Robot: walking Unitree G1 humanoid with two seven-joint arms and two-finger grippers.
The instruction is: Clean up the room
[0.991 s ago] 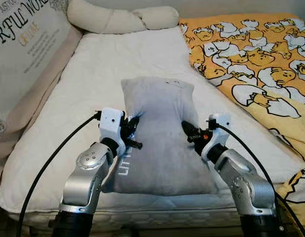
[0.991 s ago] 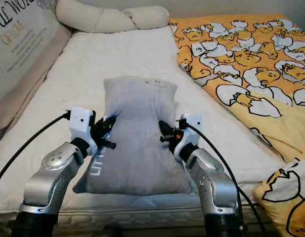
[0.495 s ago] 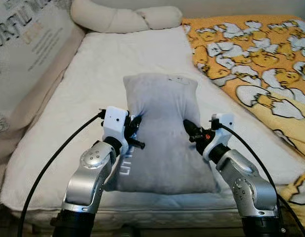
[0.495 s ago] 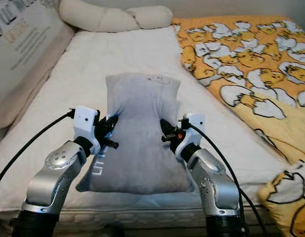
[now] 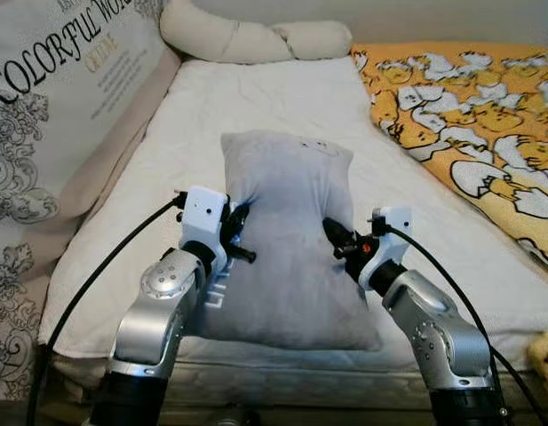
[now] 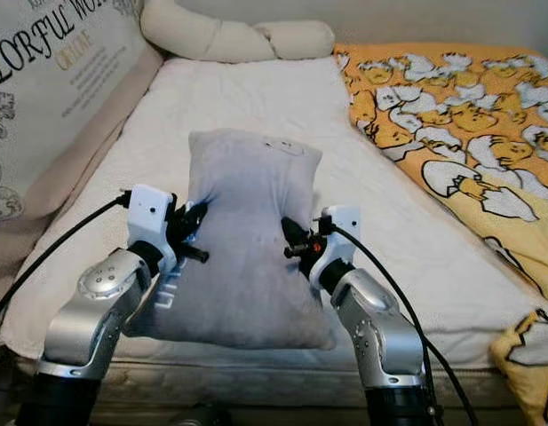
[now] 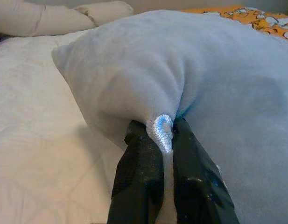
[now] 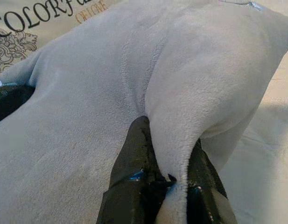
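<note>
A grey plush pillow [image 5: 287, 240] is held over the near part of the white mattress [image 5: 256, 98], long axis pointing away from me. My left gripper [image 5: 238, 232] is shut on the pillow's left edge, and a pinched fold of fabric [image 7: 162, 133] sits between its black fingers [image 7: 139, 177]. My right gripper [image 5: 337, 240] is shut on the pillow's right edge, its fingers [image 8: 134, 172] squeezing a ridge of the grey fabric [image 8: 181, 140]. The pillow's far end stands raised and its near end droops toward the mattress edge.
A long cream bolster [image 5: 256, 37] lies across the head of the bed. An orange and yellow duck-print blanket [image 5: 469, 106] covers the right side. A large printed cushion with black lettering [image 5: 60, 98] leans along the left side. Bare mattress lies beyond the pillow.
The whole picture has shifted right, so the camera has turned left and more of the printed cushion shows. Both grippers keep their hold on the pillow's edges.
</note>
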